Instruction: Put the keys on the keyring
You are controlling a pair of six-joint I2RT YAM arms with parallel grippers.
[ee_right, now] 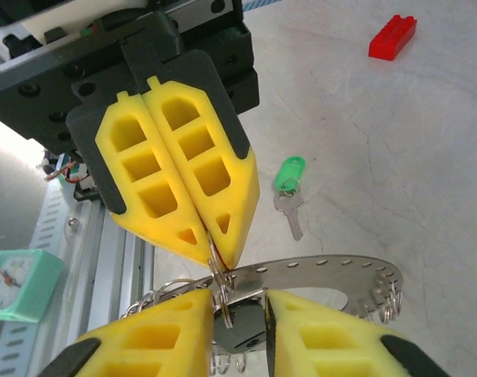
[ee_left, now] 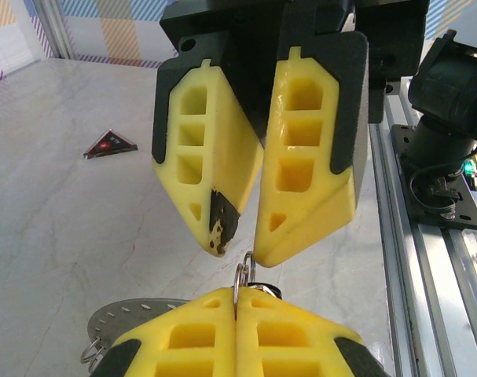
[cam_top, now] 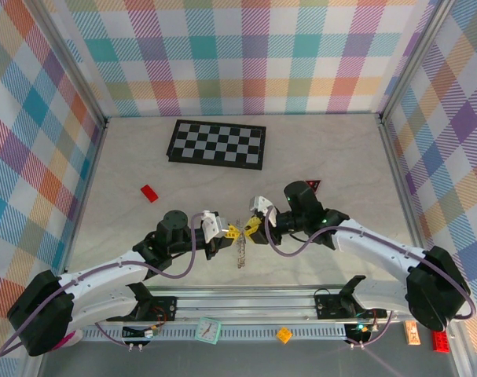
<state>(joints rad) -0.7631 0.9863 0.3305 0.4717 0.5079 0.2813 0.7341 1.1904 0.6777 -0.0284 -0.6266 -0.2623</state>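
Beside the keyring (ee_right: 317, 271), on its side toward the red brick (ee_right: 394, 37), the green-headed key (ee_right: 289, 174) lies loose on the worktop (ee_right: 411, 157), near the ring but not on it. A jolt of the ring, held well above the worktop, would not sweep it out of easy reach. At the keyring's rim the left fingers (ee_left: 191, 338) are pressed fully together on one small wire loop (ee_left: 242, 276). That pinch looks thin, so a sideways tug could slip the loop free and let the ring swing or drop. Tip to tip with them over the same rim, the right fingers (ee_right: 317, 345) stand a narrow gap apart with a dark piece (ee_right: 240, 326) between them, and I cannot tell whether they clamp it. Closing off-line, they might nip the loop or shove the left fingers and spoil the alignment.
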